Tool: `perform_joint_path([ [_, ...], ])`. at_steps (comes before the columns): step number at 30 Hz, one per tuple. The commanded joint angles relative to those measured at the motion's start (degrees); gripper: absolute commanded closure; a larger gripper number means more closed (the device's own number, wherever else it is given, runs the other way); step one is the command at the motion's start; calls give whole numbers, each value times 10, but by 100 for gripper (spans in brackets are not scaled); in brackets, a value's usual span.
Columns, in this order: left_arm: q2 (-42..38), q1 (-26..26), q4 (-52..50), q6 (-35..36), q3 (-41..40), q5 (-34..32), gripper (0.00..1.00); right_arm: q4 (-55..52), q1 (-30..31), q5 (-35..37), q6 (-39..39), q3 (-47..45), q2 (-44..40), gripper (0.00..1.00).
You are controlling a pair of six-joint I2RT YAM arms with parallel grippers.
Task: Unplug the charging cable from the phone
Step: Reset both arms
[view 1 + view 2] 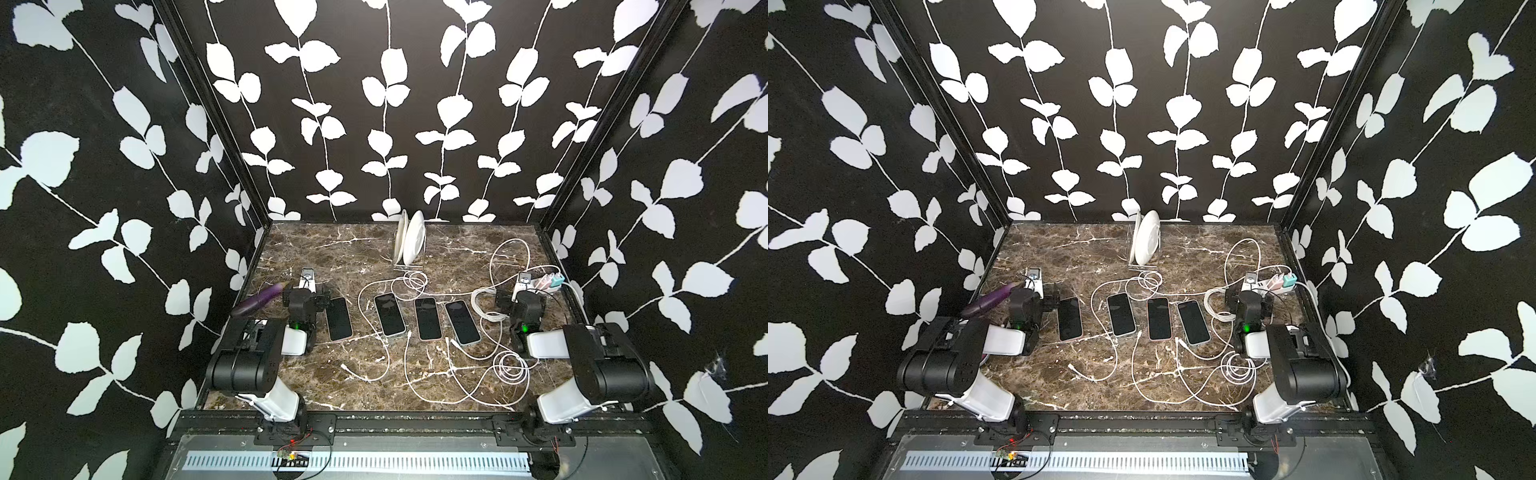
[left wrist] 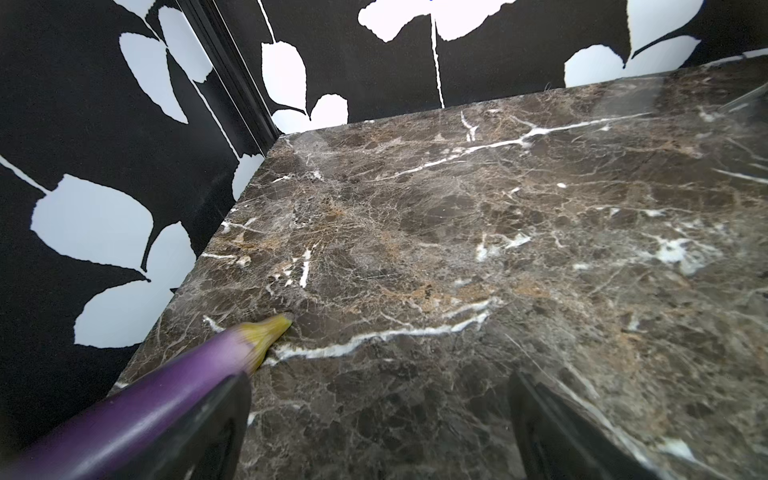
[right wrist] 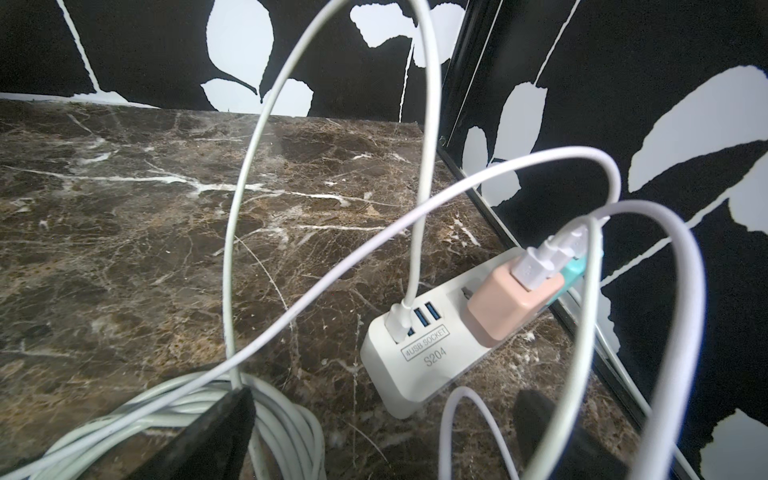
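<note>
Four phones (image 1: 390, 313) lie in a row on the bench (image 1: 332, 249) among white charging cables (image 3: 424, 212), flanked by the left pincer (image 2: 386, 436) and right pincer (image 3: 386, 432), both spread wide and gripping nothing.

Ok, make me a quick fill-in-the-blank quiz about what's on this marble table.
1. ___ phones lie in a row on the marble table.
2. The eggplant is ___ in colour.
3. White ___ stand on edge at the back of the table.
4. The power strip carries a label that reads 4USB ___.
Missing words: four; purple; plates; SOCKET.
</note>
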Motion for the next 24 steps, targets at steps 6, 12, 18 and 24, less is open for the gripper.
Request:
perform_joint_path([
  [6,-3,0,8,4,10,7,2,23,-2,-2,-4,7,1,0],
  [12,-3,0,8,4,9,7,2,23,-2,-2,-4,7,1,0],
  [18,-3,0,9,4,9,7,2,18,-1,-3,-4,10,2,0],
  [24,-3,0,12,4,6,7,2,21,-1,-3,-5,8,1,0],
])
